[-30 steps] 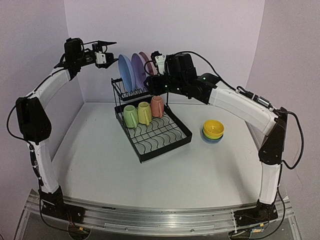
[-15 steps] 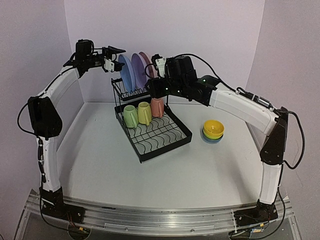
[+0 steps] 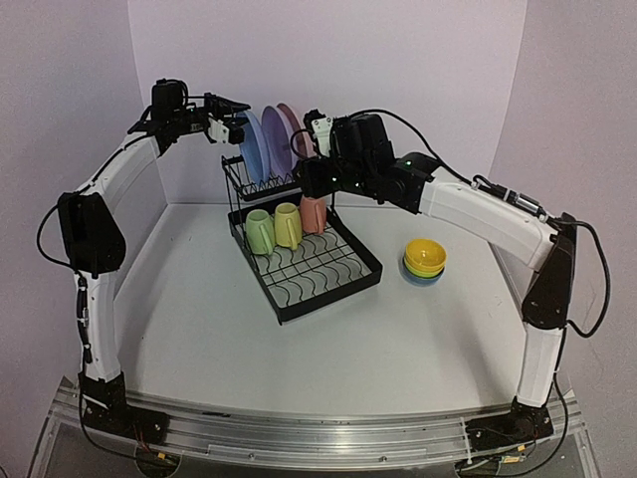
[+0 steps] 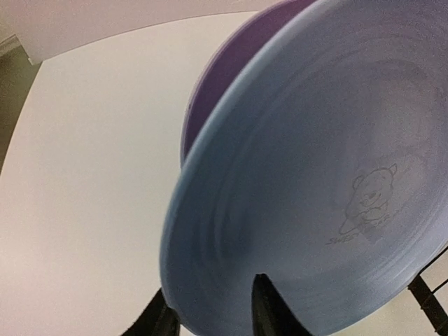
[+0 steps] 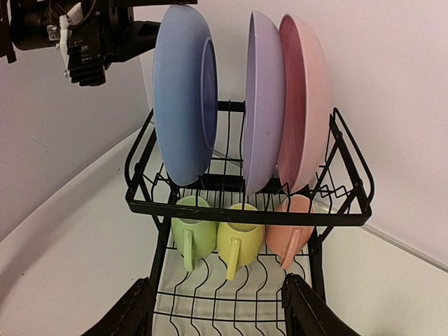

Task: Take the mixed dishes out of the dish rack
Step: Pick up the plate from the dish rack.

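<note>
At the table's back, the dish rack (image 3: 299, 249) stands unmoved, while the left arm, raised high and bent forward, has swung rightward to the upper shelf. The left gripper (image 4: 210, 316) now straddles the rim of the blue plate (image 4: 315, 196), one finger before it and one behind. Whether they pinch it I cannot tell. The purple plate (image 4: 231, 77) is mostly in plain view, just right of the blue one. The right gripper (image 5: 217, 283) hovers with jaws spread and empty, facing the three mugs (image 5: 238, 241).
</note>
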Available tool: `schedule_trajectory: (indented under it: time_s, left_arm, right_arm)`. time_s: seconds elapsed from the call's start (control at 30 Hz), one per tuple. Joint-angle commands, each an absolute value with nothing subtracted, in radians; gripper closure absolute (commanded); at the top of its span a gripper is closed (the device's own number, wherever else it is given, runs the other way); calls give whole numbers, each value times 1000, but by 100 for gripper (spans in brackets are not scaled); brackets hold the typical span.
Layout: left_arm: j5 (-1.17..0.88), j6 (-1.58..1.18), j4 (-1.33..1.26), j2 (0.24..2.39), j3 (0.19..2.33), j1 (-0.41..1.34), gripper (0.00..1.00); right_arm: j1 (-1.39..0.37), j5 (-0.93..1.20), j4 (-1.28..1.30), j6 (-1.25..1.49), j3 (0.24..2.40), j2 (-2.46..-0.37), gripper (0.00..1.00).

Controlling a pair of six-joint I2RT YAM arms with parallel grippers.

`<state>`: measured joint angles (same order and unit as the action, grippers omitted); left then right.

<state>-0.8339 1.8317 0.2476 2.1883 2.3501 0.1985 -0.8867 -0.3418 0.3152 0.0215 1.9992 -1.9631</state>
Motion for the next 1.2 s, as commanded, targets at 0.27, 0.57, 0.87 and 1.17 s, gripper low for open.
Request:
schedule_trajectory:
  time_s: [0.27, 0.57, 0.87, 1.17]
  left_arm:
    - [-872, 1805, 144, 2153, 2303, 203, 93]
    - [-885, 1787, 126, 2127, 2286, 202, 100]
    - [-899, 1722, 80, 2120, 2339, 198, 100]
    - [-921, 1681, 19, 2094, 2350, 197, 100]
  right_arm:
    - [-891, -375, 253, 8, 1957, -1867, 41]
    - [-890, -385, 240, -27, 1930, -1847, 41]
    - [-891, -373, 236, -28, 1924, -1845, 41]
    - [-891, -366, 234, -31, 1925, -1850, 41]
